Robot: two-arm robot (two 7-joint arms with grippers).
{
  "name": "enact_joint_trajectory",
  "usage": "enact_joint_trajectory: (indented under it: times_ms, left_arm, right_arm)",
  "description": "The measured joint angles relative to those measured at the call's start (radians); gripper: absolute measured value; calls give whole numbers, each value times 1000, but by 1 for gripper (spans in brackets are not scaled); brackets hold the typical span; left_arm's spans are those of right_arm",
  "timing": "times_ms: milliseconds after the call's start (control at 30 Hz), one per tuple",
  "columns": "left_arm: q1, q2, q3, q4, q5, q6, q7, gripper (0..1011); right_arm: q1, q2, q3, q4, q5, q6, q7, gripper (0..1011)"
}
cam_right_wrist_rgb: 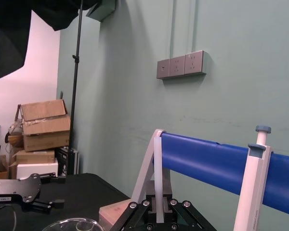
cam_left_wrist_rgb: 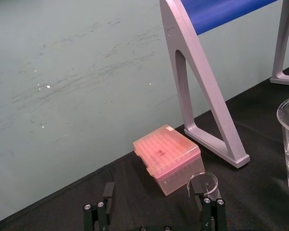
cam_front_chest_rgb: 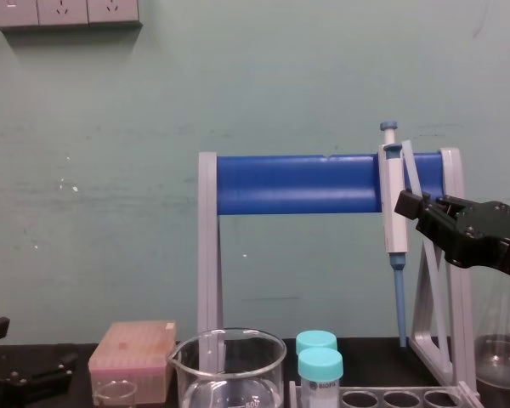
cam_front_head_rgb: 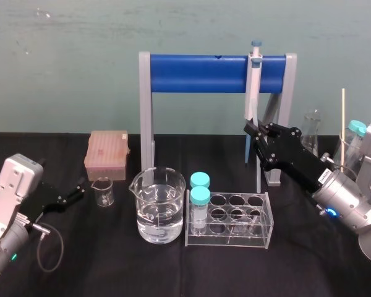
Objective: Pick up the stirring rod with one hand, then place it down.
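Stirring rod upright (head view, in right gripper); right gripper near pipette.

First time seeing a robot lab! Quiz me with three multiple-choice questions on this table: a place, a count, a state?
1. Where is the stirring rod?
A. In the water beaker
B. Upright in the robot's right tool
C. Across the pink box

2. How many teal-capped vials sit in the clear rack?
A. One
B. Two
C. Four

3. The left tool is:
A. open and empty
B. shut on the rod
C. shut on the small beaker

Answers:
1 B, it is held by the right arm, whose right tool is up by the pipette.
2 B, two caps show.
3 A, its fingers stand apart, nothing between.
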Motion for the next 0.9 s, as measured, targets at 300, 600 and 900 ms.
enact_joint_trajectory:
  times_ms: [300, 600, 900]
  left_arm:
    - [0, 0, 0, 0, 0, 0, 0, 1000]
    - [0, 0, 0, 0, 0, 0, 0, 1000]
    - [0, 0, 0, 0, 0, 0, 0, 1000]
  right_arm:
    - [0, 0, 0, 0, 0, 0, 0, 72]
    - [0, 0, 0, 0, 0, 0, 0, 72]
    - [0, 6, 0, -11, 8, 8, 27, 72]
